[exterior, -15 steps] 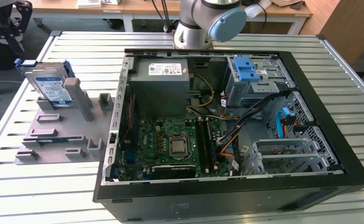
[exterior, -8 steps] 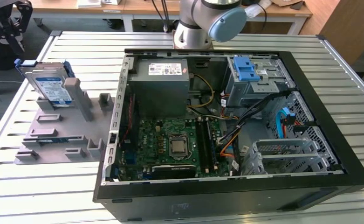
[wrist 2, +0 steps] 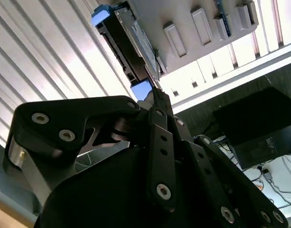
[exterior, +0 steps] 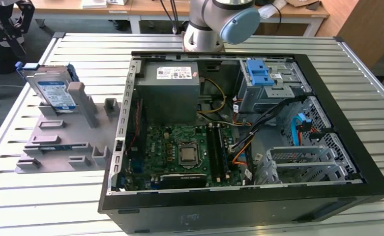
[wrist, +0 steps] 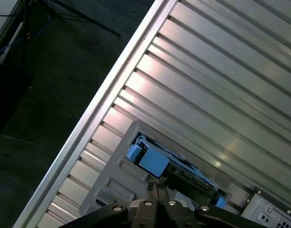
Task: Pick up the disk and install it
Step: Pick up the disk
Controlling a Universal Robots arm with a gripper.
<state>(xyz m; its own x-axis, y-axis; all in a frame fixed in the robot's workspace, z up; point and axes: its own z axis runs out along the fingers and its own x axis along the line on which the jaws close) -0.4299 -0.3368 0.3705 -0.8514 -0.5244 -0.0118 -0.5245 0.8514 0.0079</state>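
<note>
The disk (exterior: 52,88) is a silver drive with a blue-and-white label and blue rails. It stands on edge in a grey holder (exterior: 60,142) on the slatted table, at the exterior view's left. My black gripper (exterior: 11,42) hangs above and behind the disk, apart from it. Both wrist views look down past my fingertips (wrist: 157,187) at the disk (wrist: 157,164) and its blue rail end (wrist 2: 102,16). The fingers are shut together with nothing between them (wrist 2: 157,97).
An open black computer case (exterior: 244,196) lies to the right of the holder, with a motherboard (exterior: 185,152), a grey power supply (exterior: 172,88), a drive cage with a blue latch (exterior: 260,73) and loose cables. The arm's base (exterior: 205,29) stands behind the case. The table edge (wrist: 98,109) runs near the holder.
</note>
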